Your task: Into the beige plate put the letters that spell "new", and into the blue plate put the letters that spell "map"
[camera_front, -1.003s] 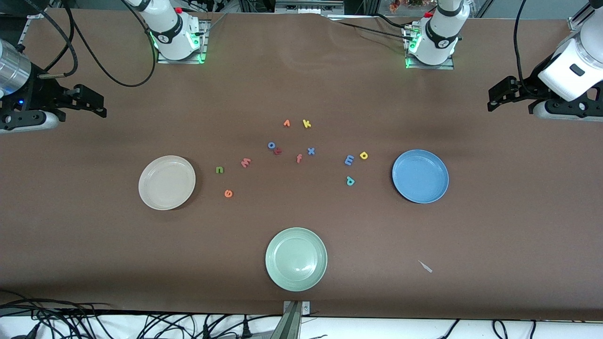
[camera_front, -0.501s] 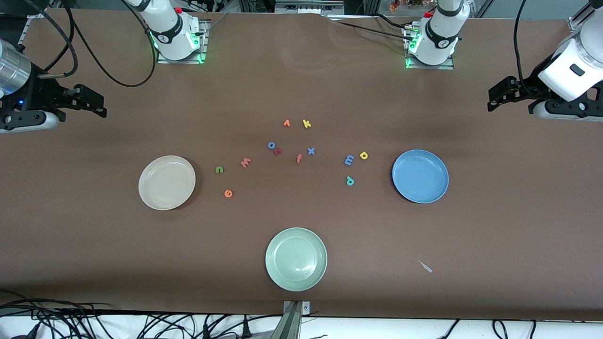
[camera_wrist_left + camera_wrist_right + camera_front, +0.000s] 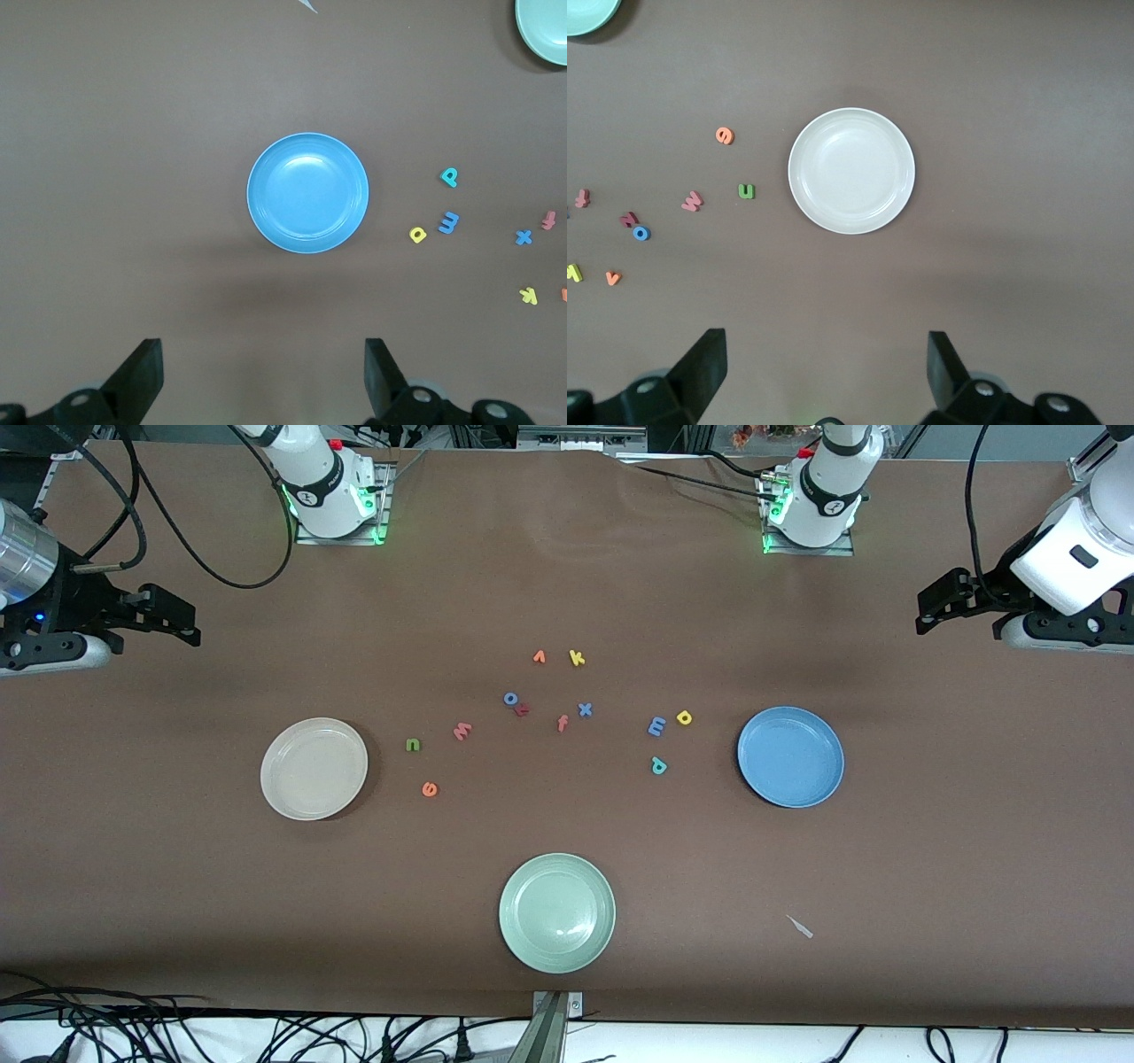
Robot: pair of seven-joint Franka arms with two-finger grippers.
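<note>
Left pincer (image 3: 939, 607) at the upper right edge of the front view, up over bare worktop (image 3: 567, 558), fingers (image 3: 142, 376) spread wide, holding nothing. Right pincer (image 3: 173, 615) at the upper left edge, likewise wide and empty, waiting like its partner.

Beige plate (image 3: 314, 768) at left of centre, blue plate (image 3: 790, 756) at right of centre, neither carrying a letter. Pale green plate (image 3: 556, 912) low in the middle.

Beside the beige plate, toward centre: dark green n (image 3: 413, 745), orange e (image 3: 430, 789) lower, salmon-pink w (image 3: 462, 732) a little higher. Near the blue plate, toward centre: blue m (image 3: 656, 726), yellow a (image 3: 684, 716) just beside it, teal p (image 3: 658, 765) below.

Between the groups, upper middle: orange v (image 3: 539, 657), yellow k (image 3: 577, 658), blue o (image 3: 511, 698), blue x (image 3: 585, 709), orange f (image 3: 562, 724).
</note>
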